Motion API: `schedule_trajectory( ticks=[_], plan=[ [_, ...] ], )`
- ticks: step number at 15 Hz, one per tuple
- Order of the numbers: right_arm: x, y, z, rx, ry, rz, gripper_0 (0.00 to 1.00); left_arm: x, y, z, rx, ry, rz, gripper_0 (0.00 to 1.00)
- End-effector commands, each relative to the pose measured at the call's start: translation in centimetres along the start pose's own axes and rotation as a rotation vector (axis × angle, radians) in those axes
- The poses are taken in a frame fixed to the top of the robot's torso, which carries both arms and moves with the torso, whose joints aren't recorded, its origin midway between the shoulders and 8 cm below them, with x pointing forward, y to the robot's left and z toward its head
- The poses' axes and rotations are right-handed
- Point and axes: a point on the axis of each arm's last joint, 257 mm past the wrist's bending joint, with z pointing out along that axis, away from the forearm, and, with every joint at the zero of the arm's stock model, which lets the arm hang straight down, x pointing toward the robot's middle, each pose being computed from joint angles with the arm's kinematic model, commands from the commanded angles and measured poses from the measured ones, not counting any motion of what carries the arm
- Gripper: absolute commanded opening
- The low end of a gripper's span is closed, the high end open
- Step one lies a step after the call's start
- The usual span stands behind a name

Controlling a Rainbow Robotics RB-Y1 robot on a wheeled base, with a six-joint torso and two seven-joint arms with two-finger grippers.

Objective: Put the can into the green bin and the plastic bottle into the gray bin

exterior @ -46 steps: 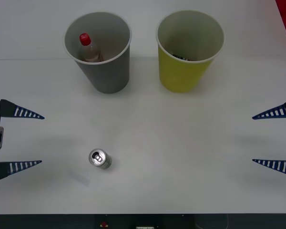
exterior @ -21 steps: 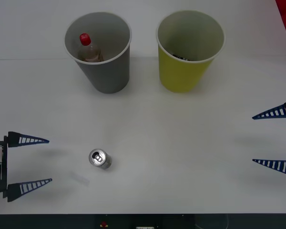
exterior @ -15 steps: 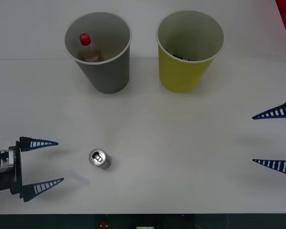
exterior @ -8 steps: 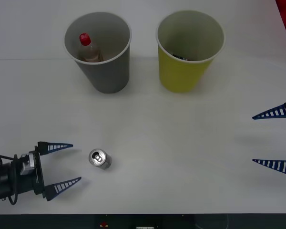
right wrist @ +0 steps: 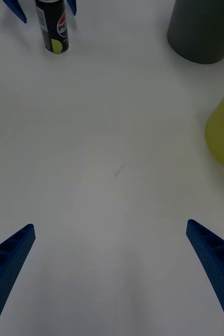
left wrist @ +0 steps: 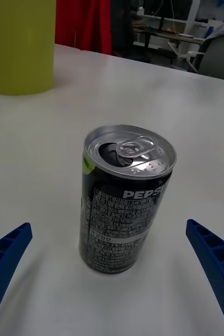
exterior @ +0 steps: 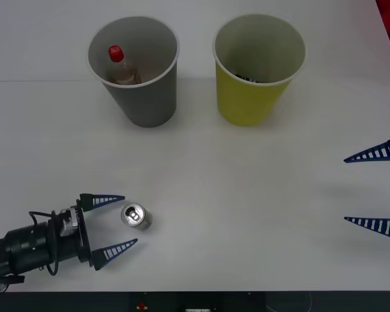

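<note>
1. The can (exterior: 136, 216) is seen upright on the table (exterior: 247, 195), well nearer the robot than the gray bin (exterior: 143, 97).
2. The left gripper (exterior: 117, 222) is held low with fingers spread; the can stands just ahead of the tips, between their lines, untouched.
3. The plastic bottle (exterior: 120, 67) is lodged inside the gray bin; the green bin (exterior: 250, 97) stands beside it.
4. The right gripper (exterior: 370, 188) is parked wide open, far from the can.

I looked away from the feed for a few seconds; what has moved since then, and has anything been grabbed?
The left gripper swung in from the table's left edge, down and toward the can; its open fingers now sit just short of the can without holding it. Nothing was grabbed or released. The can, plastic bottle in the gray bin, green bin and open right gripper stayed put.
</note>
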Motion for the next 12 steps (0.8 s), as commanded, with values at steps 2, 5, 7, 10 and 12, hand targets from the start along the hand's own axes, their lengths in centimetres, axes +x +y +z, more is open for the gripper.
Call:
schedule_trajectory(
  ticks=[2,5,7,10,12],
  plan=[
    [0.0,0.0,0.0,0.0,0.0,0.0,1.0,-0.3,-0.8,2.6,0.006,-0.028,-0.012,1.0],
    [0.0,0.0,0.0,0.0,0.0,0.0,1.0,-1.0,-1.1,4.3,0.011,-0.053,-0.013,1.0],
    [0.0,0.0,0.0,0.0,0.0,0.0,1.0,-1.3,-1.1,4.7,0.013,-0.061,-0.004,1.0],
    [0.0,0.0,0.0,0.0,0.0,0.0,1.0,-1.3,-1.2,4.8,0.014,-0.063,-0.002,0.83],
    [0.0,0.0,0.0,0.0,0.0,0.0,1.0,-1.3,-1.2,4.8,0.014,-0.061,0.001,0.0]
  ],
)
